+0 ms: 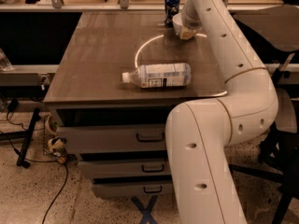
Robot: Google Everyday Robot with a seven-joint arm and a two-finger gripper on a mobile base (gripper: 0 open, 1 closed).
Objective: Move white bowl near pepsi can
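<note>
My fingers are hanging at the white bowl beside the pepsi can; I cannot tell their grip. A labelled bottle is lying on the desk.

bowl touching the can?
Cannot tell. In the camera view the bowl and can overlap in outline, showing neither gap nor contact; the gripper, at the bowl, hides its right side.

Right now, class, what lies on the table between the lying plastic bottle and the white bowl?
Only bare tabletop, crossed by a bright arc of light, in the camera view. The hand is at the white bowl beside the pepsi can.
</note>
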